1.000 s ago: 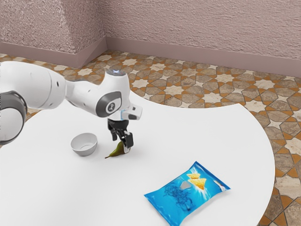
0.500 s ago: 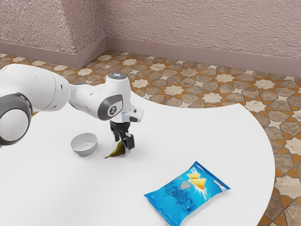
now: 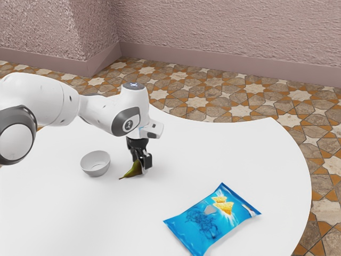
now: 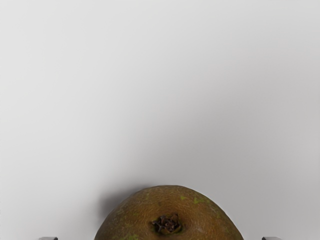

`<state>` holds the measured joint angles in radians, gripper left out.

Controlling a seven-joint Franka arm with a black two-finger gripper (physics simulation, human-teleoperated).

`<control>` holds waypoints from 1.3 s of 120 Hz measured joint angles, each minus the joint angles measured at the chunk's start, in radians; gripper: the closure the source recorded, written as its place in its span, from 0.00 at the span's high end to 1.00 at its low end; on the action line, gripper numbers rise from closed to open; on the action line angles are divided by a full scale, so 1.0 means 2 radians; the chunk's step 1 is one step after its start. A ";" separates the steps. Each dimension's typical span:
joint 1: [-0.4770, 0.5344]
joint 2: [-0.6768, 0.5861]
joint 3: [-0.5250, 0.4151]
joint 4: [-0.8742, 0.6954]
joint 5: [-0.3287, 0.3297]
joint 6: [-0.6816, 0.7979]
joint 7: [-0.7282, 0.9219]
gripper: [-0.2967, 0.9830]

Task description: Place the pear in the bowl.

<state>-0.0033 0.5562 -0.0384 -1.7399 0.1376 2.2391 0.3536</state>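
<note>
Grasping stage of a pick-and-place task. The gripper [image 3: 139, 164] is low over the white table [image 3: 69, 213], its two fingers [image 3: 148, 161] apart, one on each side of the pear [image 3: 134, 170]; the wrist view shows a gap between each fingertip and the skin. The pear lies on the table, near the bowl [image 3: 95, 173] and outside it. For a sound grasp, the hand is best centred so that both fingers meet the fruit together, low on the rounded body and near its widest part; contact too near the blunt end may let the curved skin slip out as they close. A firm, even squeeze should precede a straight lift, high enough to clear the bowl's rim. Orientation: the pear rests on its side, its stem [image 3: 121, 178] pointing toward the exterior view's lower left and its broad end lying under the hand. The long axis runs from there toward the upper right of that view, roughly crosswise to the line on which the fingers would close. In the wrist view the blossom end [image 4: 167, 224] faces the camera. The chip bag [image 3: 213, 218] lies well apart from the fruit.
</note>
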 joint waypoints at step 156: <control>0.005 -0.117 0.026 -0.041 0.008 -0.002 -0.015 0.42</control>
<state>0.0063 0.3230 0.0133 -1.8214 0.1543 2.2359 0.3232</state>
